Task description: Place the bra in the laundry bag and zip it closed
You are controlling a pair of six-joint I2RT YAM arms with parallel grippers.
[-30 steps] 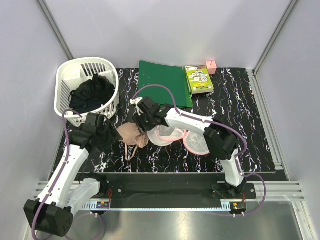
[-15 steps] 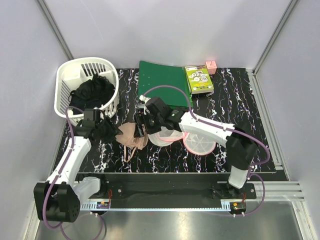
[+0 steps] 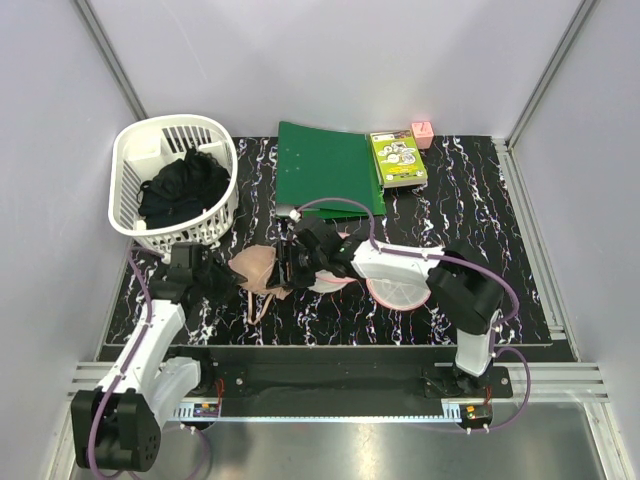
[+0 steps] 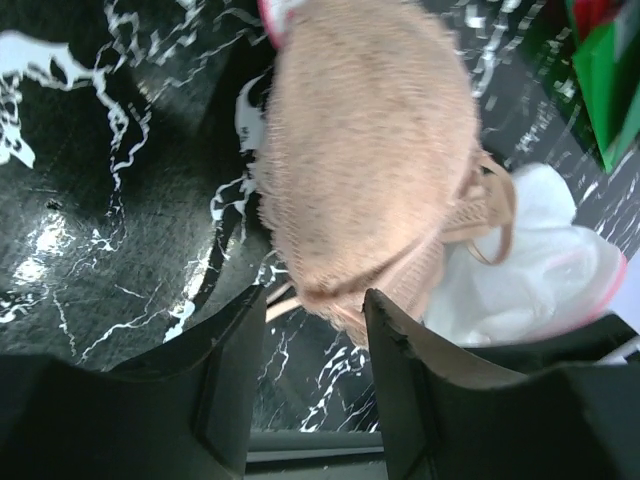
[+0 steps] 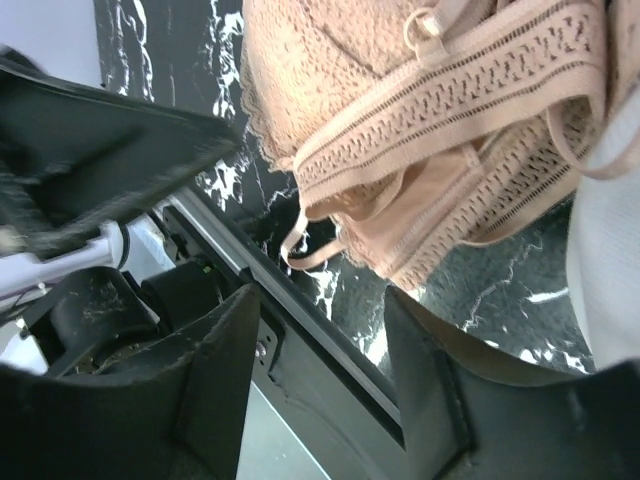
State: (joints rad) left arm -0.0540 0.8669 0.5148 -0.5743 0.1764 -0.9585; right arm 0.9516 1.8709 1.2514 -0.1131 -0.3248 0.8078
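Three grey walls (image 3: pixel 330 60) enclose a black, white-veined tabletop (image 3: pixel 480 200) bearing the bra (image 3: pixel 258 268).

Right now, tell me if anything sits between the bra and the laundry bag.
Nothing visible does: the bra lies right against the laundry bag. Only the right hand hangs above where they meet.

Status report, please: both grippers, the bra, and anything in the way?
Left gripper open, at edge of bra. Right gripper open, beside it. Bra on table next to open laundry bag, not inside. Right arm crosses over bag.
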